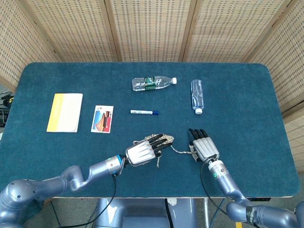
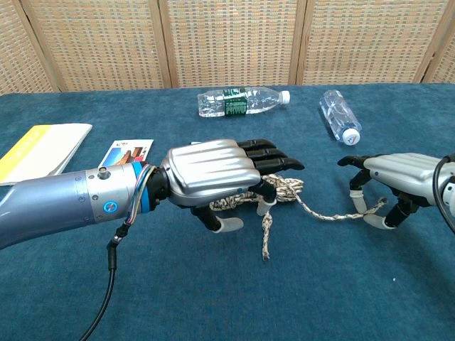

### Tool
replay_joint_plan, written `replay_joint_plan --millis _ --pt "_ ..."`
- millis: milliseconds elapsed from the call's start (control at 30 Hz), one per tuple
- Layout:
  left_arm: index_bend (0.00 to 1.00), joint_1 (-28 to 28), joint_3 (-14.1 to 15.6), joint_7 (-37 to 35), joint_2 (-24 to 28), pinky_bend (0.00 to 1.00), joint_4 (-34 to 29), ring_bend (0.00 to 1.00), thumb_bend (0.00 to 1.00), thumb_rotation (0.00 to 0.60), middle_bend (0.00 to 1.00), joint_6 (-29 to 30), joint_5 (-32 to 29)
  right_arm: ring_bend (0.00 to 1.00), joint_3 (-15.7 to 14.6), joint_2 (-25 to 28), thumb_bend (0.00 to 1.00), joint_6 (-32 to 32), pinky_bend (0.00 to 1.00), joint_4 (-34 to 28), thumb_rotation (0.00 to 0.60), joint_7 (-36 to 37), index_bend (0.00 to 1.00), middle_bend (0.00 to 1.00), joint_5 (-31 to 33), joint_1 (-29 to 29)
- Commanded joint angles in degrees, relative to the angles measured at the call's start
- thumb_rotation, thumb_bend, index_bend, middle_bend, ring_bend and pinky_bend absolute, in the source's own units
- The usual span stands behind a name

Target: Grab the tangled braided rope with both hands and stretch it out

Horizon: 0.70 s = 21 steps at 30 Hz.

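Lying bunched on the dark blue felt table (image 1: 247,95): tangled beige braided rope (image 2: 284,188). Covering the tangle, fingers curling over it: silver left hand (image 2: 213,174). Arching over the rope's far end, fingertips down beside it: silver right hand (image 2: 387,181), grip unclear.

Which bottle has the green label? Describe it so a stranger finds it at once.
On the blue table, look along the far edge. The bottle lies crosswise, its white cap pointing right. The other bottle has no green label and points toward the robot.
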Motion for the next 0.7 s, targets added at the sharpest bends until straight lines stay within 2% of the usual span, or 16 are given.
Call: replay_joint_plan --millis 33,700 --pt "0.46 -0.3 0.8 -0.8 -1.5 0.00 2.0 0.00 0.36 0.600 0.00 1.3 0.1 0.00 0.0 0.0 0.41 0.0 0.00 0.1 0.600 0.0 0.63 0.00 0.0 0.0" --pt "0.48 -0.9 4.7 -4.3 -8.8 0.00 11.4 0.00 0.36 0.600 0.00 2.7 -1.4 0.00 -0.4 -0.3 0.41 -0.7 0.00 1.7 0.600 1.2 0.63 0.00 0.4 0.0"
